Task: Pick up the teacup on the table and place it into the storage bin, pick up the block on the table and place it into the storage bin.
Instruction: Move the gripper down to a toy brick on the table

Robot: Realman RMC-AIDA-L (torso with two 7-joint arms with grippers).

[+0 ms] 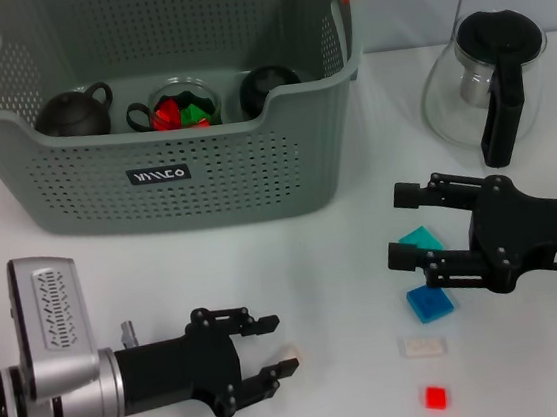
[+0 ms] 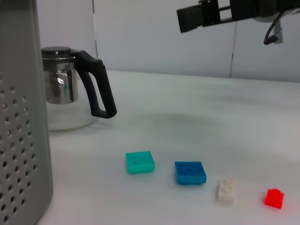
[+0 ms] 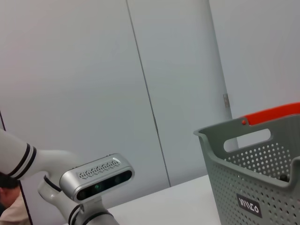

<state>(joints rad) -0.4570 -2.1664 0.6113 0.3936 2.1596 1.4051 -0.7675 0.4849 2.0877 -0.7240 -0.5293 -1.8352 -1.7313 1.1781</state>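
The grey storage bin stands at the back left; its wall also shows in the left wrist view and the right wrist view. Inside it sit a glass teacup holding red and green pieces and two dark tea vessels. No teacup shows on the table. Several blocks lie at the right front: teal, blue, white, red. My right gripper hangs open high above the table. My left gripper is open and low at the front, holding nothing.
A glass teapot with a black handle stands at the back right, also seen in the left wrist view. The right gripper appears far off in that view. White tabletop stretches between the bin and the blocks.
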